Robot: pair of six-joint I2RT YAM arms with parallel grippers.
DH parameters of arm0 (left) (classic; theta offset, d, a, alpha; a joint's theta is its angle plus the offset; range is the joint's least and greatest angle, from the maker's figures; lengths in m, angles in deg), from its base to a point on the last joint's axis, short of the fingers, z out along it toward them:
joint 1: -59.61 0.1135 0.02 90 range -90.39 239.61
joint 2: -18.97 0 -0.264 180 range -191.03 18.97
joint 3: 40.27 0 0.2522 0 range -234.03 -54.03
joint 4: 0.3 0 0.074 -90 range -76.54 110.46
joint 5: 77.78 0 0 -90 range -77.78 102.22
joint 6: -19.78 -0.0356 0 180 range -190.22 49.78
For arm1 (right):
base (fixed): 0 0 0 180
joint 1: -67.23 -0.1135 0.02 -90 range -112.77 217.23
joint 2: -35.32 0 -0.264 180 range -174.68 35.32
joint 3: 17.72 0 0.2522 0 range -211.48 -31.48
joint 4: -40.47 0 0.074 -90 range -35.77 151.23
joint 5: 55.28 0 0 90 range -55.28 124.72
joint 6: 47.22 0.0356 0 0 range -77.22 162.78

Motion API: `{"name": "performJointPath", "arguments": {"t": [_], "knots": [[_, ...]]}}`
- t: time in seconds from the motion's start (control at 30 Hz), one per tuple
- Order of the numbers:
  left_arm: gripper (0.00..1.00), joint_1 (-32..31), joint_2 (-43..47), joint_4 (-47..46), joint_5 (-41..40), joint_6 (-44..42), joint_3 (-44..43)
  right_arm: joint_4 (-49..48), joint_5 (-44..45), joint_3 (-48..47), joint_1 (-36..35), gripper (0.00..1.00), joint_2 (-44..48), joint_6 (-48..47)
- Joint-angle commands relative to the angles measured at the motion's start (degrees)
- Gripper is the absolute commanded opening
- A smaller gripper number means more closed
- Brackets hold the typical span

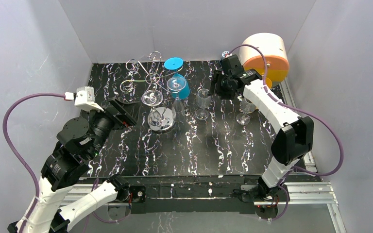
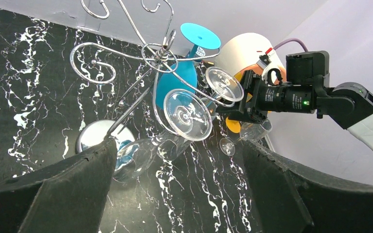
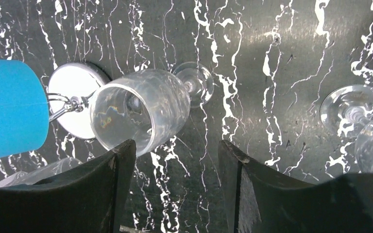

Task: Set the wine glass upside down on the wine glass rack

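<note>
— Right gripper (image 3: pixel 176 144)?
— Fingers partly spread, gripping nothing. The wine glass (image 1: pixel 203 101) stands upright on the table just ahead of them, at 3 o'clock from the wine glass rack (image 1: pixel 161 120).
— Left gripper (image 2: pixel 179 143)?
— Wide open, empty, at the rack's 9 o'clock.

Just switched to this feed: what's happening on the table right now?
The right gripper, jaws open, is lined up on a clear wine glass standing on the table, not gripping it yet. The left gripper hovers open by the rack, which carries two clear glasses and a blue one upside down.
</note>
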Motion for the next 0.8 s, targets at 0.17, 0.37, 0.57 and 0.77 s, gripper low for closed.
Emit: {"name": "performJointPath", "arguments": {"t": [0.17,0.37,0.57,0.77], "knots": [[0.98,-0.25,-0.14,-1.09,-1.15,1.1,-0.48,1.31,3.19,-5.15,-1.6,0.7,-4.02,-4.07],[0.98,-0.25,0.51,-1.02,-1.15,1.33,0.03,3.57,5.6,-6.45,-2.36,0.59,-5.36,-4.58],[0.98,-0.26,0.88,-3.48,3.38,-1.03,-0.02,3.96,7.32,-5.32,-2.96,0.37,-4.06,-6.0],[0.98,-0.2,6.03,-10.85,3.25,-1.84,4.75,5.69,6.85,-5.09,-3.5,0.24,-3.29,-6.27]]}}
